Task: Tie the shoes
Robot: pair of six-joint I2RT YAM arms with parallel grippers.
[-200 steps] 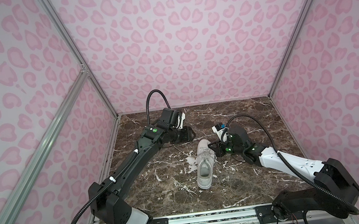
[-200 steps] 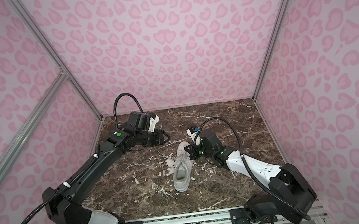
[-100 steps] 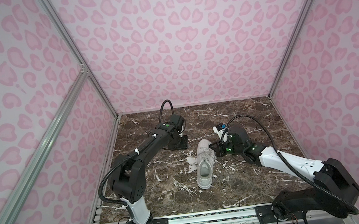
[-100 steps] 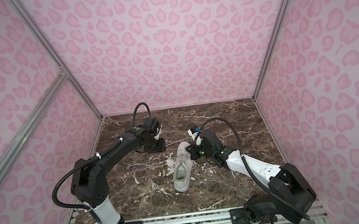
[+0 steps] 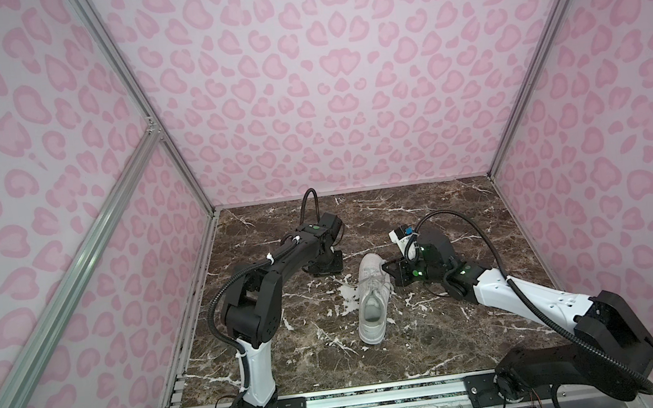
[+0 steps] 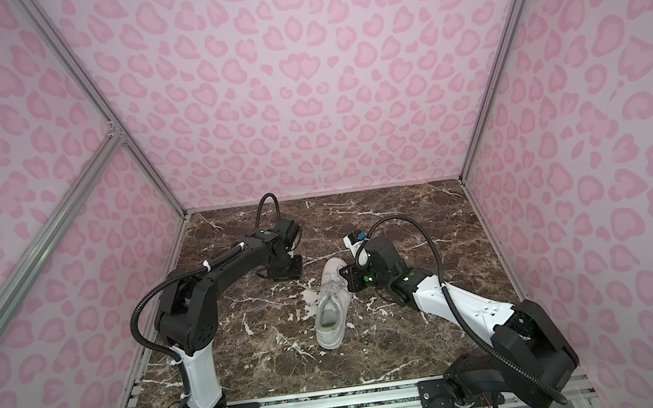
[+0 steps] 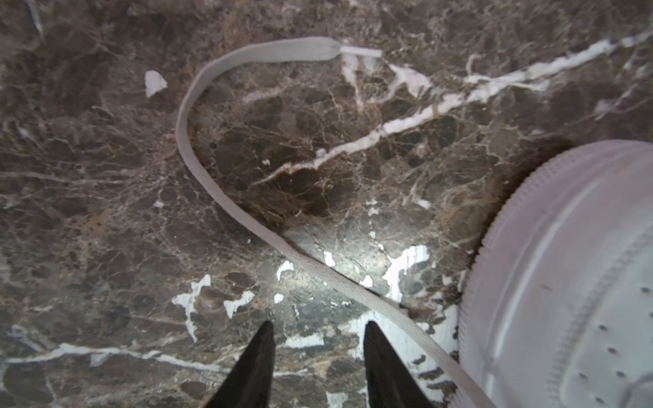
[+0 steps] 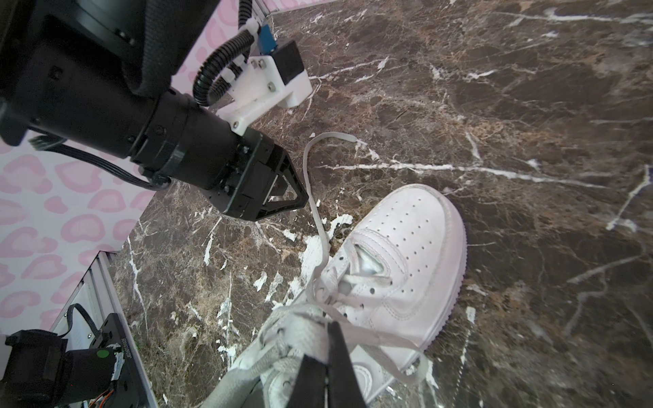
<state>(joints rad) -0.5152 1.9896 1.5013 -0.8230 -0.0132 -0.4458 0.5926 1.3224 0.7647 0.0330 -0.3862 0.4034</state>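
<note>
The white shoe (image 5: 371, 296) (image 6: 330, 305) lies mid-floor, toe towards the back wall. One loose lace (image 7: 212, 183) (image 8: 311, 183) curls over the marble left of the toe (image 7: 565, 282). My left gripper (image 7: 319, 328) (image 5: 325, 266) (image 6: 286, 270) points down at the floor beside that lace. It is open, with only marble between its fingers (image 7: 263, 356). My right gripper (image 8: 330, 339) (image 5: 387, 273) (image 6: 346, 280) is shut, its tips resting on the tongue and crossed laces (image 8: 353, 279). Whether a lace is pinched there does not show.
Pink patterned walls (image 5: 324, 88) close the marble floor (image 5: 436, 339) on three sides. A metal rail (image 5: 339, 404) with both arm bases runs along the front. The left arm's elbow (image 5: 250, 305) stands raised near the left wall.
My left arm has folded back, elbow raised, and its gripper has turned down to the floor beside the toe, its jaws narrowing a little. The right arm and the shoe have not moved.
</note>
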